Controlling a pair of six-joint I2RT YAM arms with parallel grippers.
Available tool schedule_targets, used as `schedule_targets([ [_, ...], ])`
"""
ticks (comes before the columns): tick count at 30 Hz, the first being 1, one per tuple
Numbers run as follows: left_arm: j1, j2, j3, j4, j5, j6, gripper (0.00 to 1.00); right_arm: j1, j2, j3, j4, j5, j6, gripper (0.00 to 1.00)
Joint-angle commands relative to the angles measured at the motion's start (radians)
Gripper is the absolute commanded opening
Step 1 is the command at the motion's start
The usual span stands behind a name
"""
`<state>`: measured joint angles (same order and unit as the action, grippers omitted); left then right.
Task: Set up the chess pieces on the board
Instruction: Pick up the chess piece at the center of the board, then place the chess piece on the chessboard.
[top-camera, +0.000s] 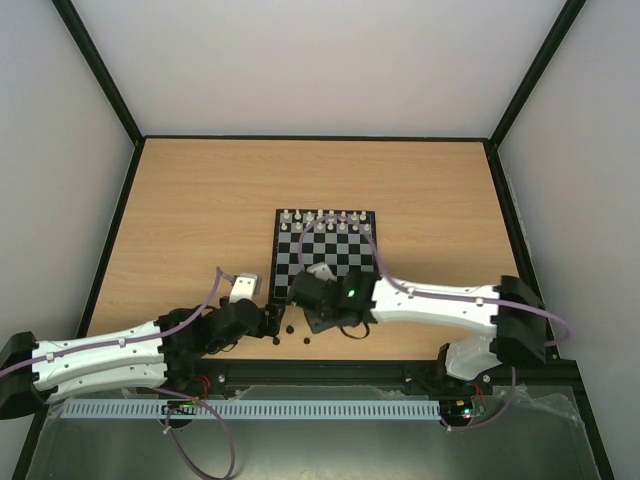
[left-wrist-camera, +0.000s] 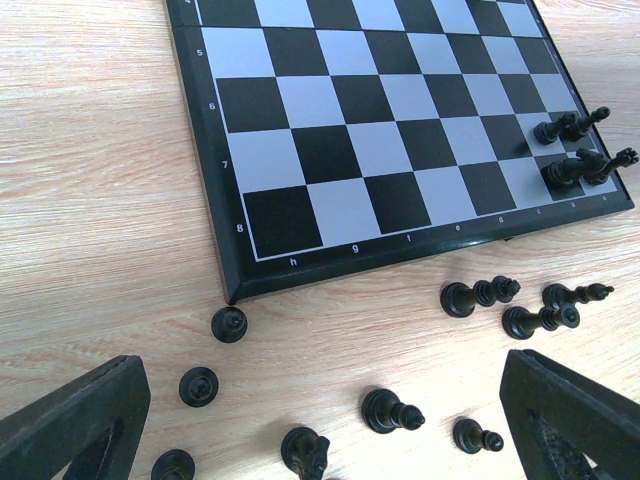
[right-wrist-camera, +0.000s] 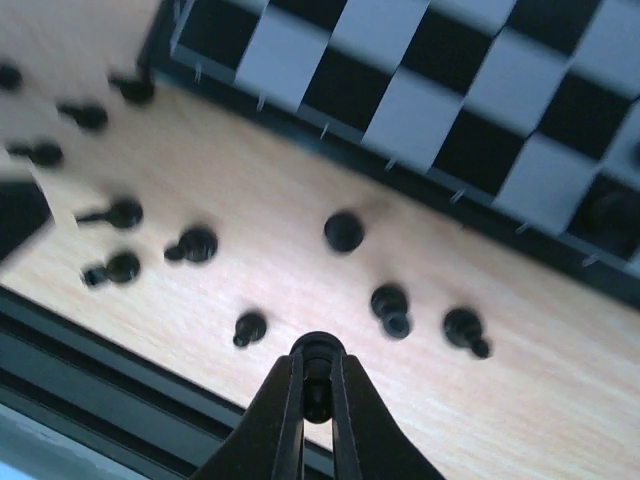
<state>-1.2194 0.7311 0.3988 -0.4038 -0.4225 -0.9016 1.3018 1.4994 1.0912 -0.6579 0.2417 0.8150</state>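
The board (top-camera: 300, 262) lies mid-table, its near edge partly under my right arm. My right gripper (right-wrist-camera: 317, 365) hangs over the bare wood just in front of the board (right-wrist-camera: 450, 100), shut on a small black chess piece (right-wrist-camera: 318, 347) held between the finger tips. Several other black chess pieces (right-wrist-camera: 343, 231) lie scattered on the wood below it. My left gripper (left-wrist-camera: 320, 425) is open and low over more loose pieces (left-wrist-camera: 390, 410) by the board's corner (left-wrist-camera: 235, 285). Two pairs of black pieces (left-wrist-camera: 570, 127) stand on the board's right-hand squares.
White pieces (top-camera: 325, 217) line the board's far row. A black rail (right-wrist-camera: 100, 350) runs along the table's near edge, close under the right gripper. Both arms meet in front of the board, the left gripper (top-camera: 275, 325) just left of the right one (top-camera: 318, 316).
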Motion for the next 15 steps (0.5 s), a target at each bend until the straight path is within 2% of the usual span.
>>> schedule_targets([
  [1,-0.009,0.004,-0.001,-0.014,-0.018,0.0,0.99,-0.123,-0.076,0.042,-0.125,0.063,-0.071,0.05],
  [7,-0.009,0.02,0.005,-0.012,-0.019,0.0,0.99,-0.305,-0.022,0.054,-0.088,0.02,-0.174,0.05],
  [15,-0.009,0.014,0.005,-0.021,-0.025,-0.006,0.99,-0.423,0.121,0.067,0.014,-0.065,-0.278,0.05],
])
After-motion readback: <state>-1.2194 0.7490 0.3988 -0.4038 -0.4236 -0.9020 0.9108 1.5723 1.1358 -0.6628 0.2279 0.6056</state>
